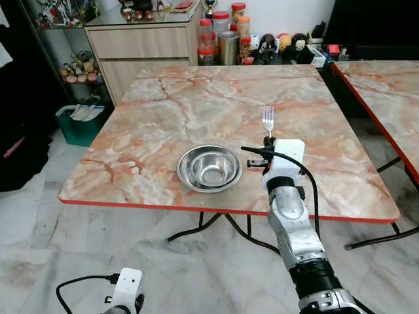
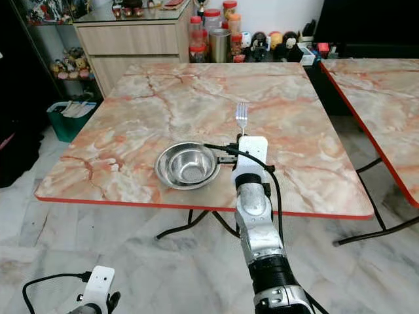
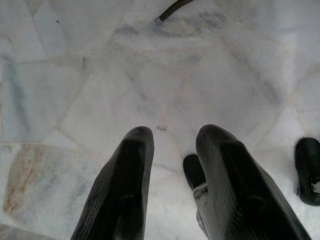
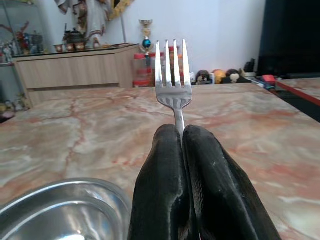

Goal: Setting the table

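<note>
Between the pressed-together fingers (image 4: 165, 190) of the right gripper (image 4: 181, 131), a fork (image 4: 173, 85) is pointing tines-forward, clamped by its handle. Gripper and fork are hovering over the marble table (image 1: 163, 118), just right of a steel bowl (image 1: 209, 168) near the front edge. Well above the floor (image 3: 200, 75), the left gripper (image 3: 172, 137) is hanging with jaws apart, holding nothing.

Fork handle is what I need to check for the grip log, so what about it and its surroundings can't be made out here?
- Fork: handle hidden between the right gripper fingers, wrist view.
- Bowl: cut off by the frame edge, wrist view.
- Right gripper fingers: covered by its white wrist housing, eye views.
</note>
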`<state>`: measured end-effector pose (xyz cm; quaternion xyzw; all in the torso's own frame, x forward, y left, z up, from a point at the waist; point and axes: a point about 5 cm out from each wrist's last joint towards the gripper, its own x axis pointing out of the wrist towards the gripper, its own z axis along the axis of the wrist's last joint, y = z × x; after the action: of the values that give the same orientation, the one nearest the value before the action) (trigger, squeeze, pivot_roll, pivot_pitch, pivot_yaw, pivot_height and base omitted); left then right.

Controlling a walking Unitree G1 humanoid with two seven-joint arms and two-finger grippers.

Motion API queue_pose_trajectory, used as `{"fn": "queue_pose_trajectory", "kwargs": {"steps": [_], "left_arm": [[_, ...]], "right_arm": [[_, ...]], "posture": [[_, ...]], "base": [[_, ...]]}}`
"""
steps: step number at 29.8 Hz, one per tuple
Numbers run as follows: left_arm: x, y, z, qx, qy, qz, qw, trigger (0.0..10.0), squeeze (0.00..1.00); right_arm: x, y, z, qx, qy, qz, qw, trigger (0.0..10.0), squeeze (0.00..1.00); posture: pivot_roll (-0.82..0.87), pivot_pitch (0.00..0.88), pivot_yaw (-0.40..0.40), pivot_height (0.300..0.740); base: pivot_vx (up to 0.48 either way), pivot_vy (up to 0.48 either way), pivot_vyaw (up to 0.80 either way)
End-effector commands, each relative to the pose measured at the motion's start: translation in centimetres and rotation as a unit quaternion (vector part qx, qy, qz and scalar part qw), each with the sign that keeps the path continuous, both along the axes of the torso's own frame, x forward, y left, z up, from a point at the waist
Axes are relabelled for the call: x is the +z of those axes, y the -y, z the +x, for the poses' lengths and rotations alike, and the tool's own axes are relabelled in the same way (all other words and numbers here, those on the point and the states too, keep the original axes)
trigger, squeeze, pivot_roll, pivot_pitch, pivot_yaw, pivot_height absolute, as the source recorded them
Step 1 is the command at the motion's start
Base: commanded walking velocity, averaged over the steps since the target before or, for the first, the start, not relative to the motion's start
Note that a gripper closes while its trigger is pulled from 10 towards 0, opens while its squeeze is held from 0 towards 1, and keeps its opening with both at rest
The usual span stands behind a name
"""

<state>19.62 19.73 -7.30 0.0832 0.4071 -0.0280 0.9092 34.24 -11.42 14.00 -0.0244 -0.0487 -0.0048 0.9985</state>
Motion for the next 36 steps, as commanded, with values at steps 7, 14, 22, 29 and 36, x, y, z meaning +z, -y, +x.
{"fn": "queue_pose_trajectory", "kwargs": {"steps": [7, 14, 22, 29, 36], "left_arm": [[-0.22, -0.01, -0.32, 0.0, -0.011, 0.006, 1.0, 10.0, 0.0], [-0.28, -0.02, -0.45, 0.002, -0.011, 0.006, 1.0, 10.0, 0.0], [-0.27, 0.0, -0.44, 0.002, -0.01, 0.004, 1.0, 10.0, 0.0], [-0.26, -0.01, -0.43, 0.003, -0.009, 0.004, 1.0, 10.0, 0.0], [-0.27, 0.02, -0.47, 0.007, -0.007, 0.001, 1.0, 10.0, 0.0]], "right_arm": [[-0.21, -0.26, -0.26, 0.008, -0.005, -0.004, 1.0, 10.0, 0.0], [-0.35, -0.09, -0.37, 0.002, -0.008, -0.002, 1.0, 10.0, 0.0], [-0.41, -0.34, -0.56, 0.0, -0.009, 0.002, 1.0, 10.0, 0.0], [-0.51, -0.24, -0.66, -0.006, -0.012, 0.004, 1.0, 10.0, 0.0], [-0.84, -0.2, -0.99, -0.024, -0.025, 0.0, 0.999, 10.0, 0.0]], "posture": [[-0.04, 0.0, 0.027, 0.736], [-0.04, 0.0, 0.026, 0.736], [-0.04, 0.0, 0.028, 0.736], [-0.04, 0.0, 0.028, 0.736], [-0.04, 0.009, 0.028, 0.736]], "base": [[0.298, 0.0, 0.0], [0.305, 0.0, 0.0], [0.308, 0.0, 0.0], [0.325, 0.0, 0.0], [0.223, 0.0, 0.0]]}}
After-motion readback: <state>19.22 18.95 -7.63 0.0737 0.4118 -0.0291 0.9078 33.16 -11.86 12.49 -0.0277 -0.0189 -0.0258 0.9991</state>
